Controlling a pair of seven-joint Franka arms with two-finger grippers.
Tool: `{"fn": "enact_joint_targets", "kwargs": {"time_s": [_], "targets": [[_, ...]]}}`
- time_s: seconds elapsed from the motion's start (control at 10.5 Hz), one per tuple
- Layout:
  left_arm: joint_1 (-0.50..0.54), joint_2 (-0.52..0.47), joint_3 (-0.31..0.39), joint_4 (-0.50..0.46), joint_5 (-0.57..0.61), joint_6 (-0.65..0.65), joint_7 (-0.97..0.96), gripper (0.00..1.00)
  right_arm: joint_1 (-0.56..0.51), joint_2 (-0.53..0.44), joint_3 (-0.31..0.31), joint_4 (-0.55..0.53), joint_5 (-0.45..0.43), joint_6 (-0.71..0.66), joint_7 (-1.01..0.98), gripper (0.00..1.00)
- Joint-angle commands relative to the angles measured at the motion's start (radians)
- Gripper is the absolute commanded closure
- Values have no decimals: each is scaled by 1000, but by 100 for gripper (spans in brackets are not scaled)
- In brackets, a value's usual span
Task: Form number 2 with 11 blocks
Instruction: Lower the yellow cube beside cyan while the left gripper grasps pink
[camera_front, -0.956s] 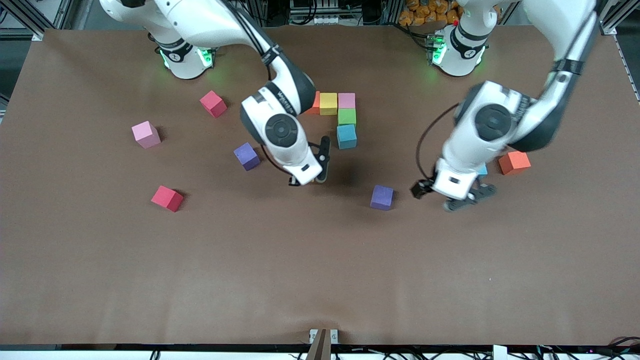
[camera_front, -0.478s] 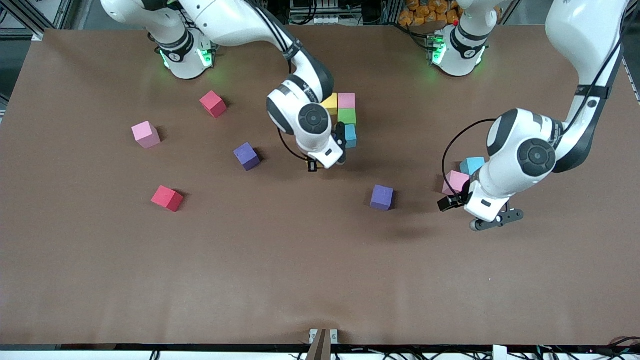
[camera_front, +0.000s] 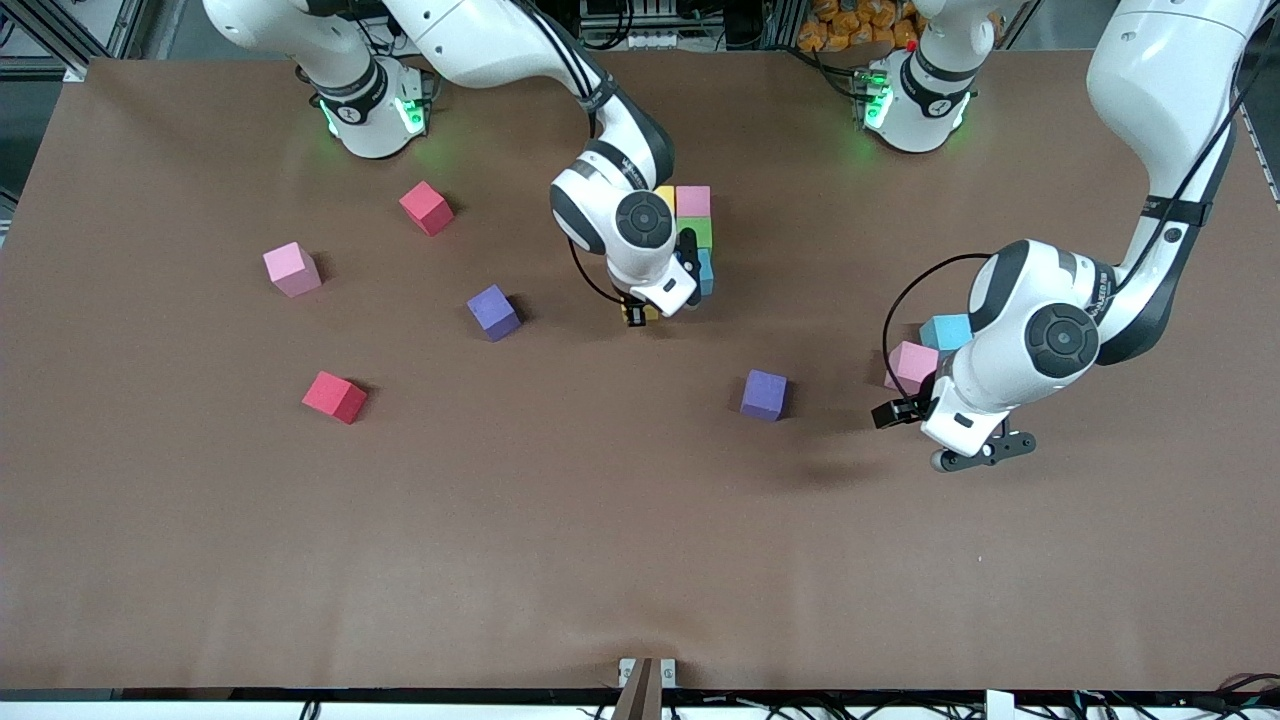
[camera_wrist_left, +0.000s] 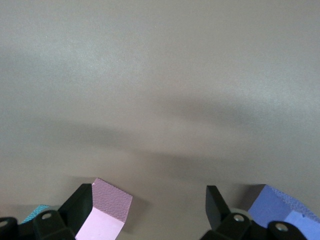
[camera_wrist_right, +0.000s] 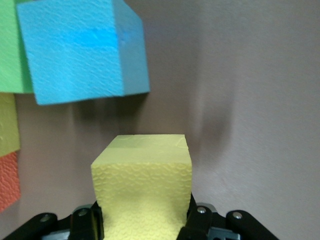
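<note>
**Ana:** Blocks first: where does the number 2 (camera_front: 690, 228) stand?

**Ben:** Partly built, between the two arm bases. I see a pink cube on its top row with a yellow one beside it, then green, then the light blue cube (camera_wrist_right: 80, 55). An orange one shows only in the right wrist view. The right arm covers the rest.

**Ana:** And the right gripper (camera_front: 645, 308)?

**Ben:** Clamped on a yellow block (camera_wrist_right: 142, 187), over the table just beside the light blue cube, toward the right arm's end.

**Ana:** What could go wrong?

**Ben:** I'd guess the carried cube or a finger clips the light blue one on the way down and knocks the column askew. Released tilted, the foam could leave the row crooked.

**Ana:** The left gripper (camera_front: 975, 452)?

**Ben:** Jaws wide, empty, waiting well away from the 2, near a loose pink cube (camera_front: 912, 365).

**Ana:** Loose count?

**Ben:** Eight: two red, two purple, two pink, one light blue, one orange hidden behind the left arm. In the digit, five seen, plus the carried yellow.
</note>
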Motion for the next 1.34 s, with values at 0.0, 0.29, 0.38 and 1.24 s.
{"fn": "enact_joint_targets", "kwargs": {"time_s": [0.0, 0.29, 0.38, 1.24], "targets": [[-6, 5, 2, -5, 30, -20, 17, 0, 38, -36, -6, -50, -9, 8, 66, 100], [15, -21, 1, -83, 76, -20, 37, 0, 50, -83, -8, -107, -9, 17, 80, 100], [14, -33, 1, -98, 76, -21, 46, 0, 50, -85, -8, -107, -9, 17, 80, 100], [67, -90, -21, -192, 76, -23, 256, 0, 76, -68, -9, -107, -12, 102, 83, 100]]}}
